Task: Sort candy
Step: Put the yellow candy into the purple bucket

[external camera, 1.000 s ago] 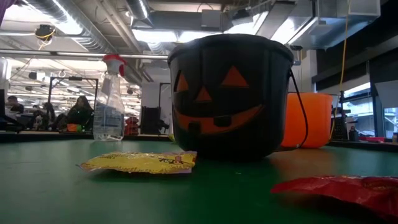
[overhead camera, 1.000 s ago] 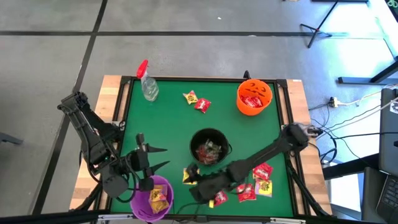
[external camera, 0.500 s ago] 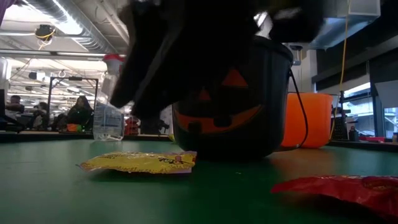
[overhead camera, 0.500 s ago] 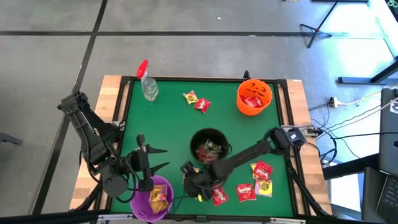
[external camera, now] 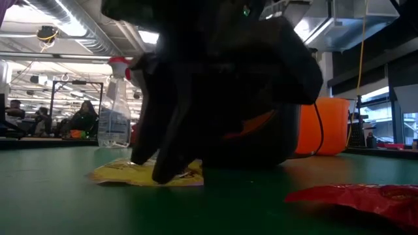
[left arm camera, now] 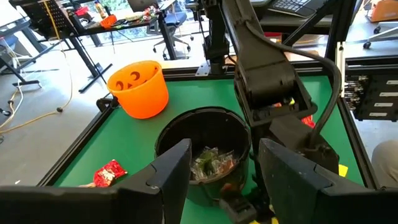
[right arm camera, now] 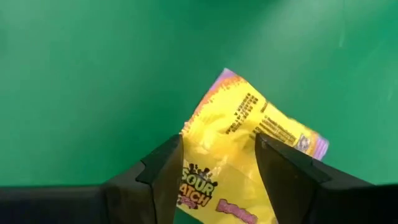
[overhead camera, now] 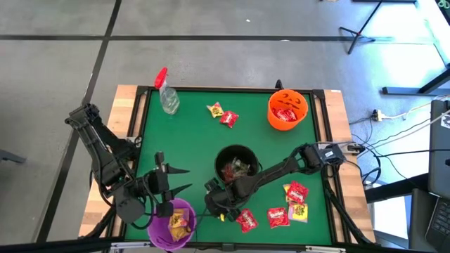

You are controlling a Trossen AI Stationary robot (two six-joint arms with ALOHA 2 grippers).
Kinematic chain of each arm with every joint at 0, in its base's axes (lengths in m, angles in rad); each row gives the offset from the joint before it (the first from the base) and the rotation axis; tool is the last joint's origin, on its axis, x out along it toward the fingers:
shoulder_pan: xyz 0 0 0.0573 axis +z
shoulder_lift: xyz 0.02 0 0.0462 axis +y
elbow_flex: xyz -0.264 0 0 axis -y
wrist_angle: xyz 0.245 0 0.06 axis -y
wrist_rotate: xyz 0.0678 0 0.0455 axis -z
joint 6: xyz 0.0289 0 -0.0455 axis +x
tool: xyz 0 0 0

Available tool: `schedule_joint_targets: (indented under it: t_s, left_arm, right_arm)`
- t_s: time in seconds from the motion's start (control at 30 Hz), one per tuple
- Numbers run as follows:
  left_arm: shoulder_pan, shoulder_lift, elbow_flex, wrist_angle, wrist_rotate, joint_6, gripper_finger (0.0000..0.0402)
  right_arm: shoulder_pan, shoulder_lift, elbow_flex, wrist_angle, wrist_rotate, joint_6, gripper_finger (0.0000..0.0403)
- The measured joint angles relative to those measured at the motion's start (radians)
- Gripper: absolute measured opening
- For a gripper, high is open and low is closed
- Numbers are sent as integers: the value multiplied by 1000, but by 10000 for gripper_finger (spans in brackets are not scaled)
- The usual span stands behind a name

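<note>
- Your right end effector point(right arm camera: 217, 180) is down at the table point(overhead camera: 190, 126), just in front of the black pumpkin bucket point(overhead camera: 237, 166), its fingers spread wide on either side of a yellow candy packet point(right arm camera: 249, 155) that lies flat on the green surface; nothing is gripped.
- In the low view that end effector point(external camera: 153, 166) blocks most of the black bucket, and its fingertips point(external camera: 163, 175) reach down to the yellow packet point(external camera: 117, 175).
- Your left end effector point(overhead camera: 177, 179) waits open and empty near the table's left front corner, right beside the purple bucket point(overhead camera: 176, 223), which holds yellow packets.
- You have red packets point(overhead camera: 281, 214) and a yellow one point(overhead camera: 299, 211) lying loose to the right of your right arm, and one red packet point(overhead camera: 246, 221) close under it.
- A yellow and red pair point(overhead camera: 222, 114) sits farther back, between the spray bottle point(overhead camera: 167, 95) and the orange bucket point(overhead camera: 287, 109).
- The black bucket stands directly behind your working spot and holds mixed wrappers.
</note>
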State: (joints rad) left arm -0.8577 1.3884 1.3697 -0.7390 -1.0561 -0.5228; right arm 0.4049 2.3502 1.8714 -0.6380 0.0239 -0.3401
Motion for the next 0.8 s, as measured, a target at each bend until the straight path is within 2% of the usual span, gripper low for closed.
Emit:
schedule_joint_targets:
  t_s: [0.13,0.23,0.33,0.57,0.67,0.8]
  left_arm:
    - [0,0,0,1,0,0,179]
    - [0,0,0,0,0,0,179]
    - [0,0,0,0,0,0,179]
    - [0,0,0,0,0,1,179]
    - [0,0,0,0,0,1,179]
    - [0,0,0,-1,0,1,179]
  right_arm:
    - [0,4,1,-10,22,45,198]
    - [1,5,6,-15,39,45,182]
    - [1,6,9,-19,38,45,141]
    - [-1,6,9,-19,24,63,12]
    - [-1,2,10,-21,20,89,16]
    - [7,-5,63,-116,12,135,19]
